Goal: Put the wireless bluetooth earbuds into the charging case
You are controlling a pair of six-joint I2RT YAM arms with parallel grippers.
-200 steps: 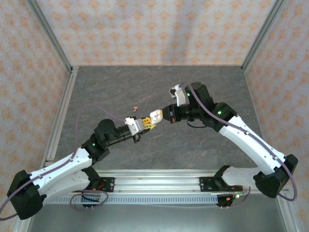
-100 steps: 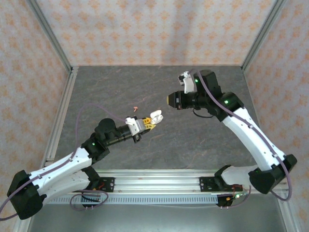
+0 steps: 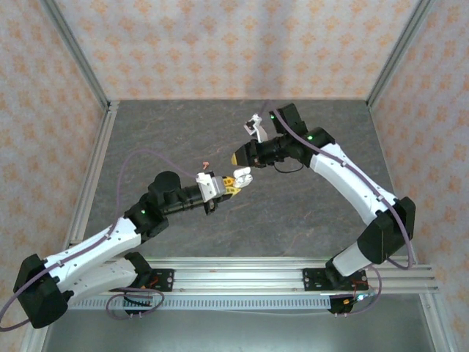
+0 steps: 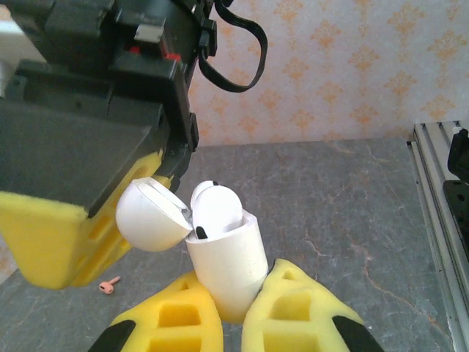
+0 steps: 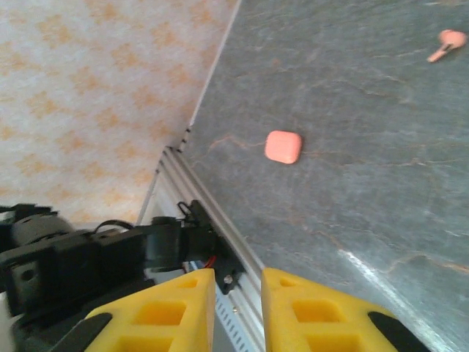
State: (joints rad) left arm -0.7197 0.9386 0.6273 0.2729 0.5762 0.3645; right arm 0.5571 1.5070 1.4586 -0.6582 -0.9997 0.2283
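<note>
- Left claw (image 4: pixel 233 312) clamps the open white charging case (image 4: pixel 223 257), two white earbuds (image 4: pixel 215 207) seated inside.
- Right claw (image 5: pixel 238 304) near it: narrow gap, empty.
- Pink earbud (image 5: pixel 447 42) and pink case (image 5: pixel 283 146) lie on desk (image 5: pixel 366 205); undone.

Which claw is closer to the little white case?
Left. The left claw is pinching the white case at its bottom. The right claw hangs just past it, close by the open lid, not gripping.
</note>
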